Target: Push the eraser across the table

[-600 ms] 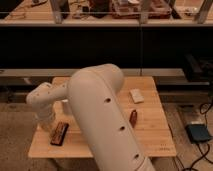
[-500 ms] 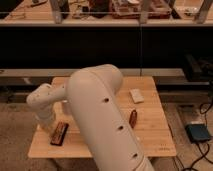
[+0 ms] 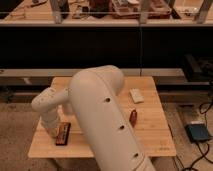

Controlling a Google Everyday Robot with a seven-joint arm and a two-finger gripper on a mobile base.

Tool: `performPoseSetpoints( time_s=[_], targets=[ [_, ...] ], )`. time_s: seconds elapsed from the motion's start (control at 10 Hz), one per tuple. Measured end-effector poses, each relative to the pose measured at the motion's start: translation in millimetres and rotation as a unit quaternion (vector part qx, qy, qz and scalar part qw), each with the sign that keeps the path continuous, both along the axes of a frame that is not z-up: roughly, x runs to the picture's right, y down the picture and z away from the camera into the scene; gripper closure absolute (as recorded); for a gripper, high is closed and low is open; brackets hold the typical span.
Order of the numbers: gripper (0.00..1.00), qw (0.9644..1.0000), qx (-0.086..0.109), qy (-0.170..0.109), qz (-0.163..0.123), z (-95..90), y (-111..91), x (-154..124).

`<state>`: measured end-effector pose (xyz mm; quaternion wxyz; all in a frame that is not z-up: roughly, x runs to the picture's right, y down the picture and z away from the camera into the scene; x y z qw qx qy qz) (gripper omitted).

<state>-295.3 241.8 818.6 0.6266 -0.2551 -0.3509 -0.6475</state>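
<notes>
Hanging low over the table (image 3: 150, 135) — gripper (image 3: 53, 131) just beside the eraser (image 3: 63, 134).

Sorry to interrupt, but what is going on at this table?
The robot's arm reaches down over the light wooden table, its gripper low near the picture's lower left corner, right beside the black eraser, which lies flat there. A pale white block and a small reddish-brown item lie on the right side, away from the gripper.
</notes>
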Motion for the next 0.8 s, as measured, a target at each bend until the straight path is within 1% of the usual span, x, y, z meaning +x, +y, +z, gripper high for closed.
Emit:
performPoseSetpoints(
  time_s=[0.2, 0.4, 0.8],
  targets=[
    [1.0, 0.9998, -0.006, 0.019, 0.009, 0.5, 2.9, 18.1],
    [1.0, 0.9995, -0.003, 0.03, 0.014, 3.1, 1.2, 29.6],
    [1.0, 0.9995, -0.002, 0.03, 0.012, 2.8, 0.3, 30.8]
  ],
)
